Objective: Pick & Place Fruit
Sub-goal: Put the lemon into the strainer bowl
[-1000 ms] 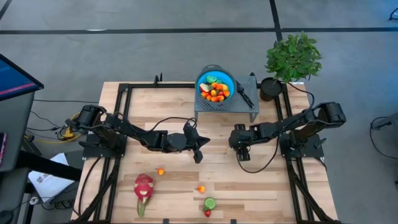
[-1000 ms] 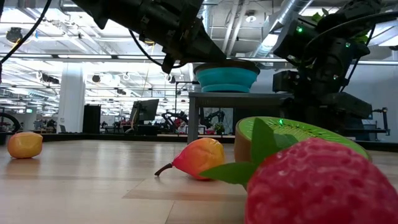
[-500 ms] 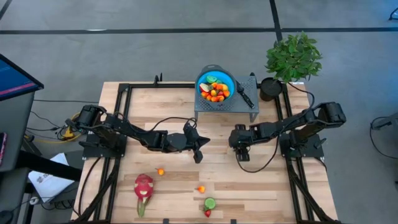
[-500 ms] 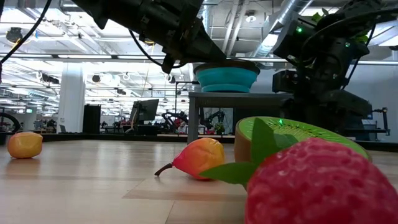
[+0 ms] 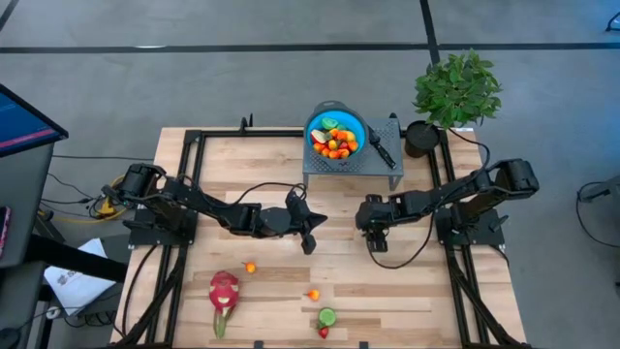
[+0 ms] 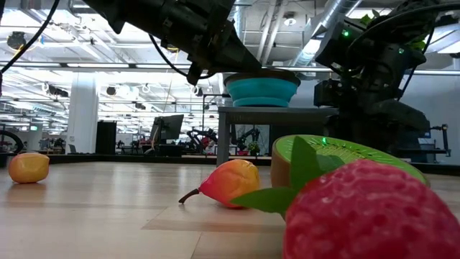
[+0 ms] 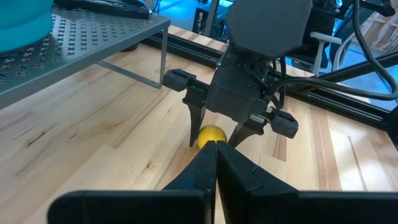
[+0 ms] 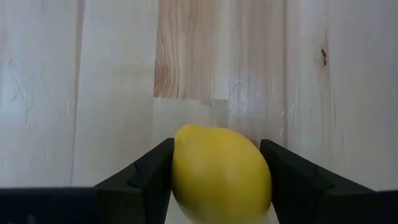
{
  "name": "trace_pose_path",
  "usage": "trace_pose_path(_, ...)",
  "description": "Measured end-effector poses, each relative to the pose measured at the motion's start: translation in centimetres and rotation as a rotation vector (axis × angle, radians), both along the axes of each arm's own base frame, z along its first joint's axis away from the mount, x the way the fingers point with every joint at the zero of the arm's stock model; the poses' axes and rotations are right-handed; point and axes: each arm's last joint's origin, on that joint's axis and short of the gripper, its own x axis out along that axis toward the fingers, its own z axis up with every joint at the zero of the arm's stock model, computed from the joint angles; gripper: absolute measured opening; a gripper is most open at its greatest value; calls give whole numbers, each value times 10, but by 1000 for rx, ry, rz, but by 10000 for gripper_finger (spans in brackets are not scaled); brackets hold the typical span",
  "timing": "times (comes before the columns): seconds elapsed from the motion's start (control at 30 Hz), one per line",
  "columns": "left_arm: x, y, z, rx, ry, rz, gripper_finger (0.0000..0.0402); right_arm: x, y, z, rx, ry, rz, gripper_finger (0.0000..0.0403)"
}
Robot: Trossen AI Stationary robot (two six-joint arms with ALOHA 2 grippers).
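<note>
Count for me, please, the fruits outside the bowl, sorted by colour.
Pink-red: 1, dragon fruit
Orange: 2, orange fruits
Green: 1, kiwi half
Red: 1, strawberry
Yellow: 1, lemon, in the right gripper
Total: 6

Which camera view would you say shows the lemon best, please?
The right wrist view: the lemon fills the gap between the right gripper fingers, above the table. The left wrist view shows part of it, small, between those fingers. In the high view the gripper hides it; the low view does not show it.
</note>
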Motion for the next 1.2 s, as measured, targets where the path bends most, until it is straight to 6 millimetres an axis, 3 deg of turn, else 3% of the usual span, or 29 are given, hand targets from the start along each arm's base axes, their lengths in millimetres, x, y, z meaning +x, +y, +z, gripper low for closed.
trace_pose_path(0.27,0,0,0,0,0,0,2,2,1,6,4,-27,-1,203)
trace_pose_path(0.43,0,0,0,0,0,0,2,5,3,27,9,-87,5,203)
trace_pose_path(0.63,0,0,0,1,0,-1,2,14,0,76,-11,-238,0,203)
trace_pose_path(0.9,0,0,0,2,0,-1,2,28,-16,145,-181,-445,-75,203)
trace_pose_path(1.2,0,0,0,2,0,-1,2,41,-50,192,-364,-645,-274,203)
